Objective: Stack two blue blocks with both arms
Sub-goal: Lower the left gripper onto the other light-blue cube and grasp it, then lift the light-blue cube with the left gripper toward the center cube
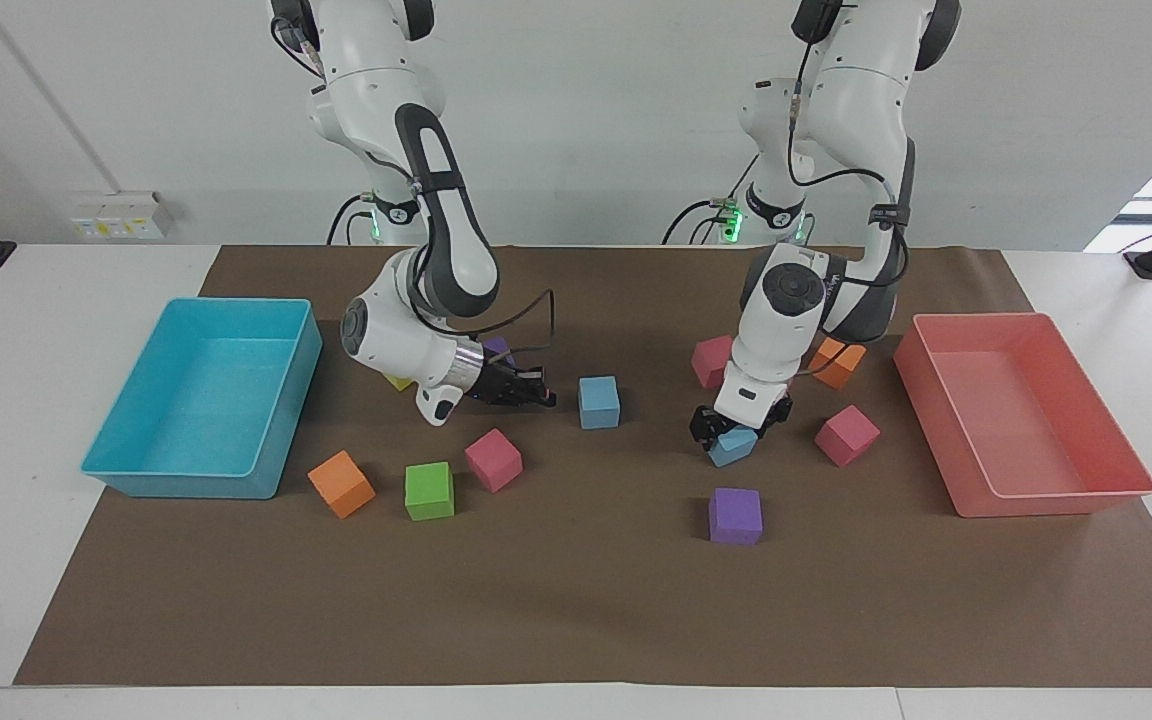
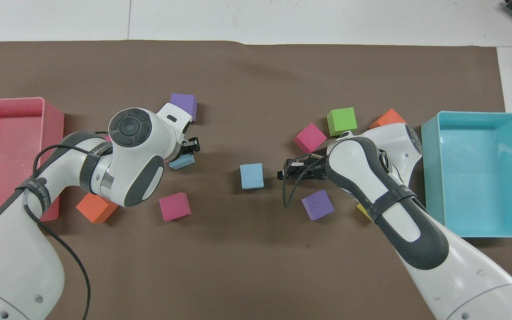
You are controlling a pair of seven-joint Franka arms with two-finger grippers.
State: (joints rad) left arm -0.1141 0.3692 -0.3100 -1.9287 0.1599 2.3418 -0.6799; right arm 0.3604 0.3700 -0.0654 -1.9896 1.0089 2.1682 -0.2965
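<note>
My left gripper (image 1: 725,432) is closing on one blue block (image 1: 733,446) at the purple cube's (image 1: 735,516) twelve o'clock, the empty right gripper (image 1: 542,397) pinched beside the other blue block (image 1: 599,402), so a skewed grip may topple the stack.

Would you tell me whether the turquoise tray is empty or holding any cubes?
Empty: the turquoise tray shows only its bare floor in both views; every cube lies outside it, on the brown mat.

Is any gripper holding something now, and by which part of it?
The left gripper is still closing on a blue block, not yet gripping it. The right gripper is shut and holds nothing.
</note>
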